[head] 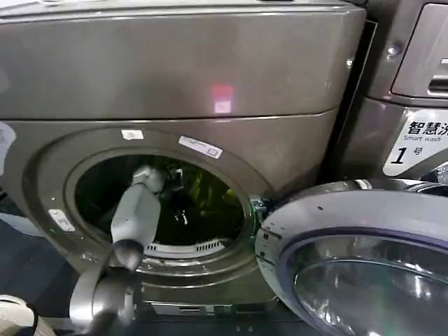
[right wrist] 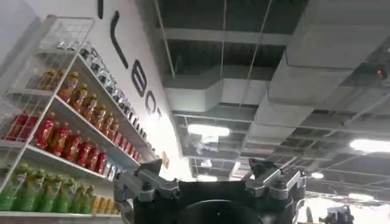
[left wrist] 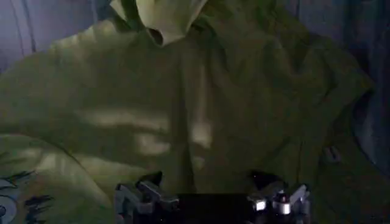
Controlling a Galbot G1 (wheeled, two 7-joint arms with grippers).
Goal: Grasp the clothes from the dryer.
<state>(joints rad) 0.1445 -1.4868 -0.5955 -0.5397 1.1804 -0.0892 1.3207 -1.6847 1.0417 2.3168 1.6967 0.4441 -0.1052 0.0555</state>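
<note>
Your left gripper (left wrist: pixel 210 204) is reaching through the round porthole of the big dark grey-bronze front-loading dryer (head: pixel 175 77), its fingers (left wrist: pixel 143 195) spread wide with nothing between them. The soft yellow-green clothes (left wrist: pixel 183 115) lie bunched inside the steel drum, just ahead of those fingers and apparently not yet touched. To do this well, drive deeper into a thick fold near the middle of the bundle, not a thin edge, then close firmly. Your right gripper (right wrist: pixel 210 198) is well away from the dryer, pointing up at the ceiling, fingers spread and empty.
</note>
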